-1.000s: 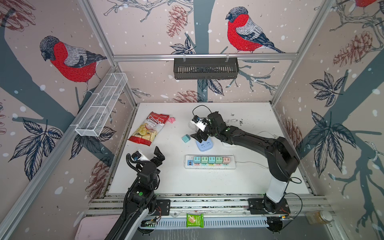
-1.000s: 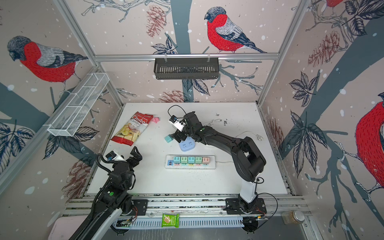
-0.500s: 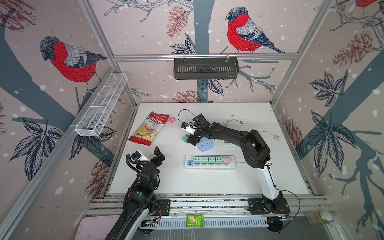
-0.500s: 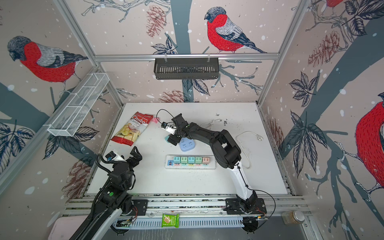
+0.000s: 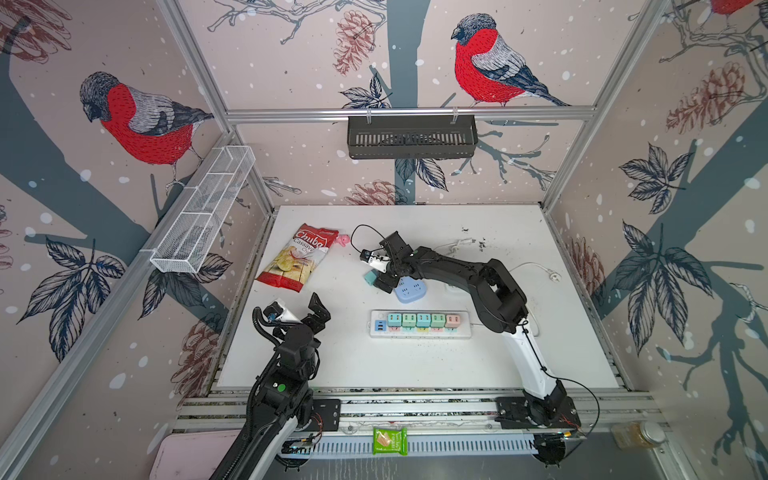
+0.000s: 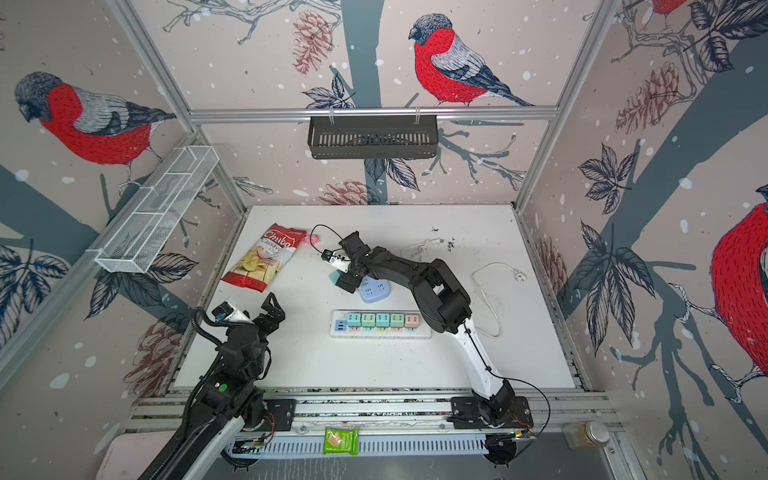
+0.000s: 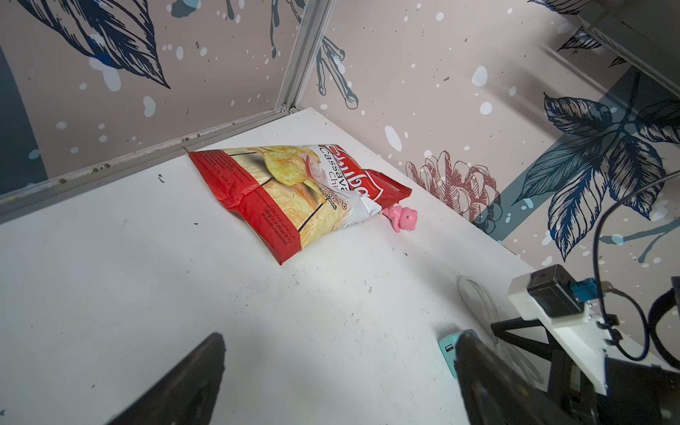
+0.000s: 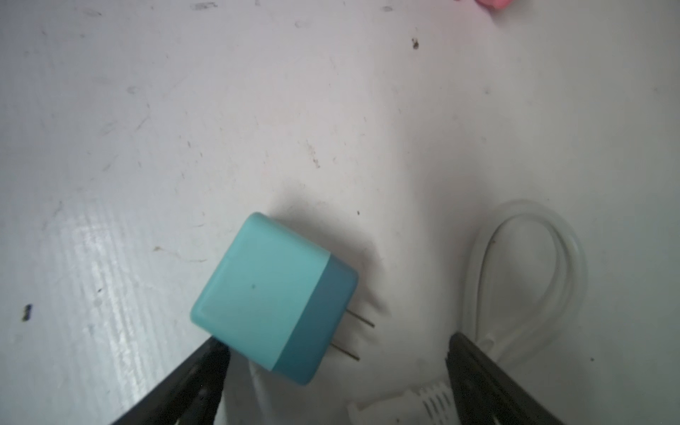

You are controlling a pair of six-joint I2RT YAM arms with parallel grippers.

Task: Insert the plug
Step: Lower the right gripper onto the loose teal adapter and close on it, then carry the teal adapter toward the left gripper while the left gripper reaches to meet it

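in both top views the right tool (image 5: 380,269) reaches across the middle of the white worktop (image 5: 457,365). its jaws stand wide apart around the teal plug (image 5: 369,276), which lies on the worktop just beside a blue socket cube (image 5: 409,289), apart from the power strip (image 5: 419,326). the left tool (image 5: 296,312) hangs near the left edge, jaws wide apart, holding nothing. the left wrist view shows a chip bag (image 7: 294,191) lying flat with a pink toy (image 7: 403,219) at its corner. the right wrist view shows the plug on its side, prongs bare, partly between the parted fingers (image 8: 191,382), one corner close against a fingertip; whether they touch, i cannot tell.
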